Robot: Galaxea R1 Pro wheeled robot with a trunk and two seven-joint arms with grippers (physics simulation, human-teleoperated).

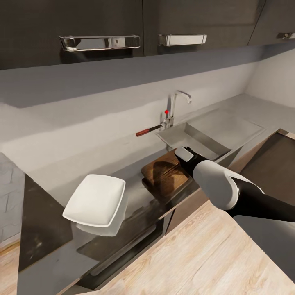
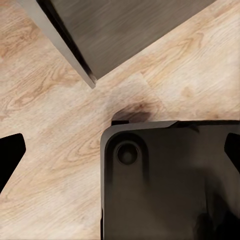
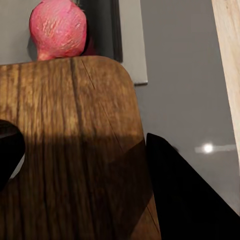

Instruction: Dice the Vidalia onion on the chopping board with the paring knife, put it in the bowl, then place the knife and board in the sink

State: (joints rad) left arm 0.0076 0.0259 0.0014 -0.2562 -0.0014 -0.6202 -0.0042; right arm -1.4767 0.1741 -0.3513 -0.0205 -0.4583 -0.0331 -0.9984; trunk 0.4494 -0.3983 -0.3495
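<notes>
The white-and-black right arm [image 1: 229,188] enters from the lower right of the head view and reaches toward the centre, its dark wrist ending near the middle of the frame. In the right wrist view, the black two-finger right gripper [image 3: 82,170] has its fingers [image 3: 185,195] spread wide at the frame's lower corners. In the left wrist view, the black left gripper [image 2: 122,155] points straight down, fingertips parted at the left and right edges.

Soft, even light; the arm's shadow darkens the chopping board [image 1: 164,174], a small glare spot marks the countertop [image 3: 207,148], renders slightly blurry.

dark wooden chopping board [image 1: 164,174], grained
</notes>
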